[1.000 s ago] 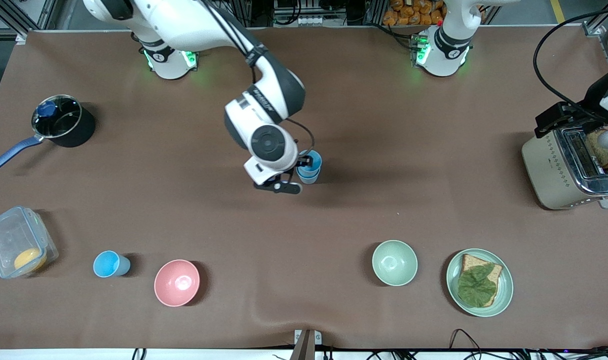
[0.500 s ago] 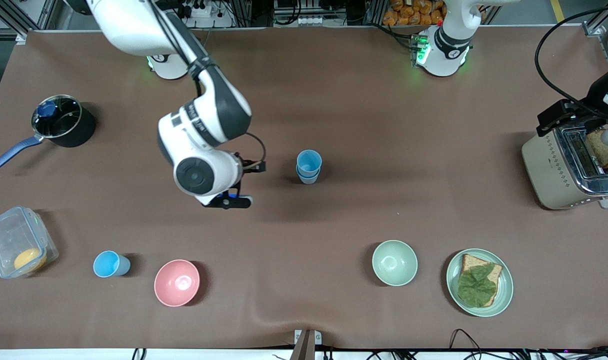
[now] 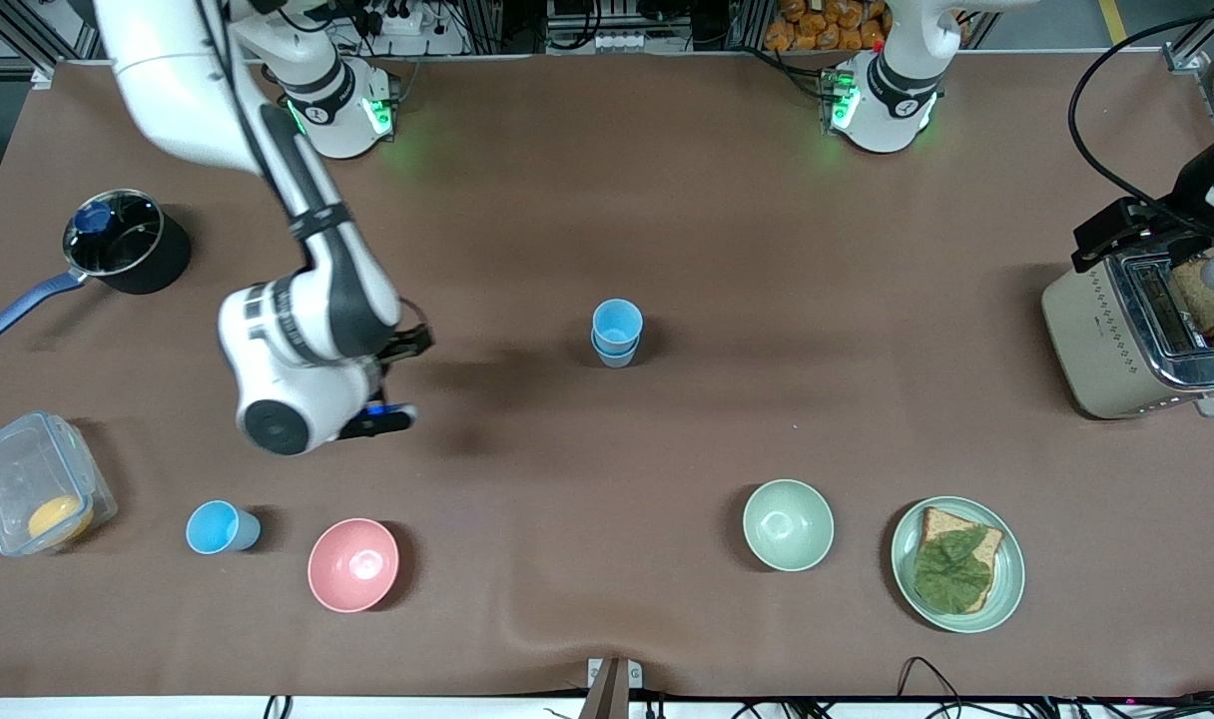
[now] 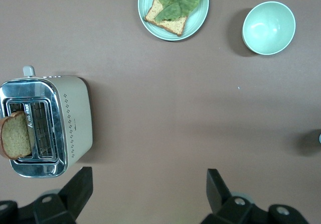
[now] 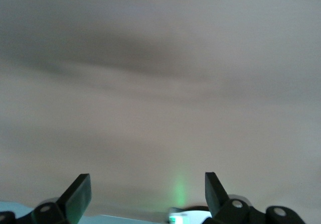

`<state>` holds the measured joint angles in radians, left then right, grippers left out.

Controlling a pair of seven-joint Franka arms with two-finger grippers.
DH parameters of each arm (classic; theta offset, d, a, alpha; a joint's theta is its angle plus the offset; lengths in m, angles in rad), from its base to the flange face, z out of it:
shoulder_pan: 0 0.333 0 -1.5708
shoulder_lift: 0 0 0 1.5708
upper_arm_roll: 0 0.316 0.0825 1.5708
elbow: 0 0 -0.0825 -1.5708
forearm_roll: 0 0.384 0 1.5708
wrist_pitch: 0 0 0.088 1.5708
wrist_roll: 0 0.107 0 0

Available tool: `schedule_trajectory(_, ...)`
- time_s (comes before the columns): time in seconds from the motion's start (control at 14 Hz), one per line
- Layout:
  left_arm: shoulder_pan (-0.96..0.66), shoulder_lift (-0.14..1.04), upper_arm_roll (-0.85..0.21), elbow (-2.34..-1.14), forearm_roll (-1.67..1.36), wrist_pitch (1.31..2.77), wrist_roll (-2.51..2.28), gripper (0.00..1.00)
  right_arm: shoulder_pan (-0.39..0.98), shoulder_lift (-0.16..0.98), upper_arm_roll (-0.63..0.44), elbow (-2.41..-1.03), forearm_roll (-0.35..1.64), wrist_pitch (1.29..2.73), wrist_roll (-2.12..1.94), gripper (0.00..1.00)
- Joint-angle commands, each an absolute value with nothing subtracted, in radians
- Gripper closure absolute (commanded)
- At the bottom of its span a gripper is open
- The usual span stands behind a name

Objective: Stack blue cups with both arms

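Two blue cups (image 3: 617, 333) stand stacked, one inside the other, in the middle of the table. A third blue cup (image 3: 222, 527) stands alone nearer the front camera, toward the right arm's end, beside the pink bowl (image 3: 353, 564). My right gripper (image 3: 399, 381) is open and empty over bare table between the stack and the single cup; its wrist view (image 5: 148, 189) shows only blurred table. My left gripper (image 4: 148, 184) is open and empty, high over the table beside the toaster (image 4: 47, 124). This arm waits.
A black pot with a blue handle (image 3: 126, 245) and a clear container (image 3: 33, 494) sit at the right arm's end. A green bowl (image 3: 788, 524) and a plate (image 3: 1006, 589) with bread and lettuce sit nearer the front camera. The toaster (image 3: 1106, 345) holds toast.
My right gripper has let go of the top cup of the stack and moved away toward the right arm's end of the table. The stack stays put. The left arm has not moved.
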<state>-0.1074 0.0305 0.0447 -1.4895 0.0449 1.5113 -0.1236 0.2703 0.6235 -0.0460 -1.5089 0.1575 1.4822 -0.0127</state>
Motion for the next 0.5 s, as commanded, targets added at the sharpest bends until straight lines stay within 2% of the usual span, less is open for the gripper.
schedule_trajectory(0.0,-0.110,0.023,0.051,-1.479,0.020,1.497,-0.097,0.00,0.203,0.542,-0.026,-1.618,0.118,1.491,-0.119,0.00)
schedule_trajectory(0.21,-0.110,0.023,0.051,-1.480,0.020,1.497,-0.098,0.00,0.190,0.471,-0.026,-1.753,0.083,1.543,-0.149,0.00)
schedule_trajectory(0.43,-0.110,0.023,0.051,-1.482,0.018,1.494,-0.098,0.00,0.193,0.350,-0.026,-1.966,0.072,1.673,-0.179,0.00)
